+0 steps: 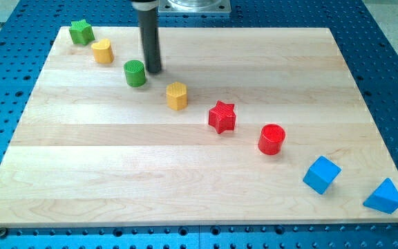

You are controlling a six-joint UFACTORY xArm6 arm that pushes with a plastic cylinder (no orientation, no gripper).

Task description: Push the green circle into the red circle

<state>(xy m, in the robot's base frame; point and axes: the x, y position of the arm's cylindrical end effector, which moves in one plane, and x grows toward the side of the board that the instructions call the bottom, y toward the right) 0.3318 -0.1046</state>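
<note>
The green circle stands on the wooden board at the upper left. The red circle stands right of the middle, toward the view's lower right. My tip rests on the board just to the right of the green circle, nearly touching its upper right side. A yellow hexagon and a red star lie in a diagonal line between the green circle and the red circle.
A green star and a yellow heart sit near the board's top left corner. A blue cube and a blue triangle sit at the lower right. The wooden board lies on a blue perforated table.
</note>
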